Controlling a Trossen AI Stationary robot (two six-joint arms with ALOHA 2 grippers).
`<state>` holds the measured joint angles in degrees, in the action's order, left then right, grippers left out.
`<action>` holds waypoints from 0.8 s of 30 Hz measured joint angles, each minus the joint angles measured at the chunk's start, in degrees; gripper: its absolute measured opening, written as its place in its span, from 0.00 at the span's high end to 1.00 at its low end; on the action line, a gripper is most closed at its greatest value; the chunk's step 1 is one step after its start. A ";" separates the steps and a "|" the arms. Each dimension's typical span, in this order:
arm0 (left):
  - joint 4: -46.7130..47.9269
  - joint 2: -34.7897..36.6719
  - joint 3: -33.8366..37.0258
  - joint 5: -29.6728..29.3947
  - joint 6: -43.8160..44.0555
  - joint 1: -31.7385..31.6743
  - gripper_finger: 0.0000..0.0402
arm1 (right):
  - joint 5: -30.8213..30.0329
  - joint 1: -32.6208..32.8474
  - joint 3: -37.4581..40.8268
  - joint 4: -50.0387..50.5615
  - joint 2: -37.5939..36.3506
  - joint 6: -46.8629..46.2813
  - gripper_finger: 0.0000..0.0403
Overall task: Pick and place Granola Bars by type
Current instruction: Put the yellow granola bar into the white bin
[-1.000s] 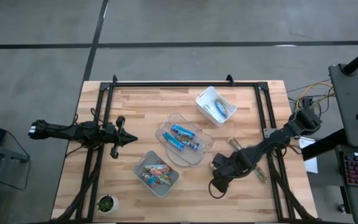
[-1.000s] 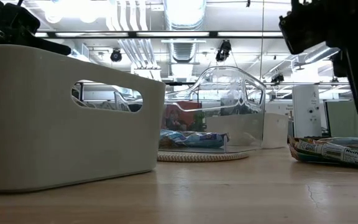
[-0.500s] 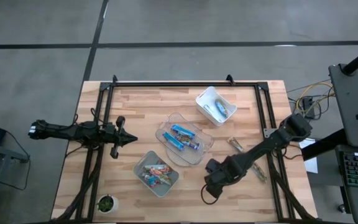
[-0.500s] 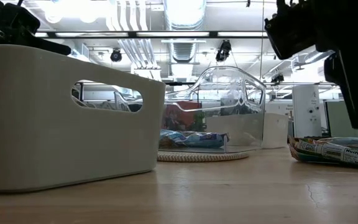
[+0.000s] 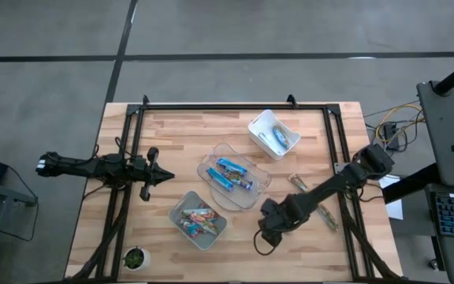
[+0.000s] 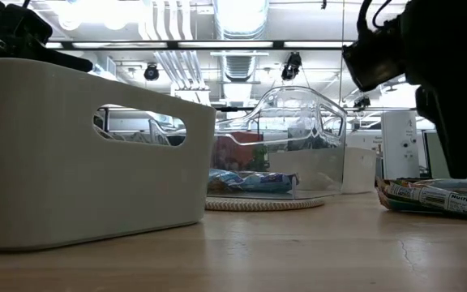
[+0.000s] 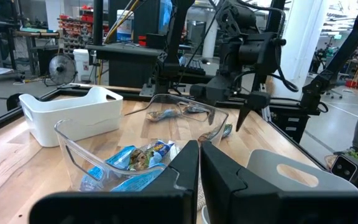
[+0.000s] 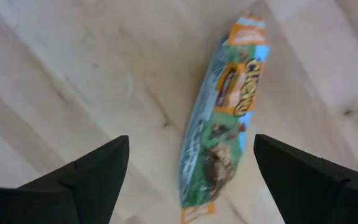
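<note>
Here the right gripper hangs over bare desk near the front edge, fingers spread wide, holding nothing; a greenish-brown granola bar lies between them. Left gripper waits left of the clear bin, fingers together.

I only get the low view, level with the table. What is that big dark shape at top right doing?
Observer: That is the right tool, open, right above a greenish bar lying loose on the table.
Operator: What's inside the white bin in front of me?
Observer: From above, that bin is grey and holds red and orange bars.
Operator: Is there a second arm?
Observer: Yes, the left tool hovers shut at the table's left side.
</note>
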<state>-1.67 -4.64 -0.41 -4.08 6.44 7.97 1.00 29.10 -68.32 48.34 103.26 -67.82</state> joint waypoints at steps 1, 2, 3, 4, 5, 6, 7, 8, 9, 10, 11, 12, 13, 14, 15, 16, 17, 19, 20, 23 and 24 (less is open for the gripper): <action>0.00 -0.01 0.01 -0.01 0.00 0.01 1.00 | -0.38 -0.18 0.10 0.06 0.00 0.25 0.17; 0.00 -0.02 0.00 -0.01 0.00 0.00 1.00 | -0.83 -0.43 0.21 0.02 0.00 0.54 0.17; 0.00 -0.01 -0.01 0.01 0.00 0.00 1.00 | -1.04 -0.66 0.33 0.04 0.00 0.67 0.17; 0.00 -0.01 -0.02 0.01 0.01 0.02 1.00 | -1.03 -0.87 0.50 0.06 0.00 0.82 0.17; 0.00 0.00 -0.01 0.01 0.01 0.01 1.00 | -1.07 -1.03 0.69 0.04 0.00 0.94 0.17; 0.00 0.00 -0.01 0.00 0.00 0.00 1.00 | -1.10 -1.11 0.85 0.06 0.00 0.97 0.17; 0.00 0.00 -0.01 -0.01 0.00 0.00 1.00 | -1.17 -1.25 1.02 0.05 0.00 0.99 0.17; 0.00 0.00 0.00 -0.01 0.00 0.02 1.00 | -1.17 -1.26 1.18 0.00 0.00 0.99 0.17; 0.00 0.00 0.00 -0.02 0.00 0.00 1.00 | -1.19 -1.30 1.37 -0.08 0.00 0.98 0.17; 0.00 0.00 0.01 0.01 0.00 0.00 1.00 | -1.19 -1.31 1.50 -0.15 0.00 1.05 0.17; 0.00 0.00 0.01 -0.01 0.00 0.00 1.00 | -1.19 -1.31 1.68 -0.47 0.00 1.26 0.17; 0.00 -0.02 -0.01 -0.01 0.00 0.00 1.00 | -1.19 -1.31 1.82 -0.68 0.00 1.50 0.17; 0.00 -0.02 -0.01 -0.01 0.02 0.00 1.00 | -1.18 -1.28 1.98 -0.88 0.00 1.59 0.17; 0.00 -0.01 -0.02 -0.01 0.00 0.02 1.00 | -1.18 -1.28 2.13 -0.95 0.00 1.59 0.17; 0.00 -0.01 -0.01 -0.01 0.00 0.00 1.00 | -1.19 -1.30 2.25 -1.03 0.00 1.60 0.17; 0.00 0.00 0.00 0.01 0.00 0.02 1.00 | -1.17 -1.35 2.37 -1.15 0.00 1.60 0.17; 0.00 0.00 -0.01 -0.02 0.00 0.01 1.00 | -1.19 -1.38 2.50 -1.31 0.00 1.57 0.17; 0.00 0.00 0.00 0.00 0.00 0.02 1.00 | -1.19 -1.44 2.96 -1.52 0.00 1.52 0.17; 0.00 0.00 0.00 -0.02 0.00 0.02 1.00 | -1.19 -1.44 3.25 -1.88 0.00 1.47 0.17; 0.00 0.00 0.00 0.01 0.00 0.00 1.00 | -1.19 -1.42 4.32 -3.82 0.00 0.51 0.17; 0.00 -0.01 0.00 0.01 0.00 0.01 1.00 | -1.18 -1.41 4.50 -4.17 0.38 0.43 0.17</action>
<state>-1.67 -4.66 -0.41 -4.08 6.44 7.98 -0.18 27.69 -63.82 44.18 103.65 -67.38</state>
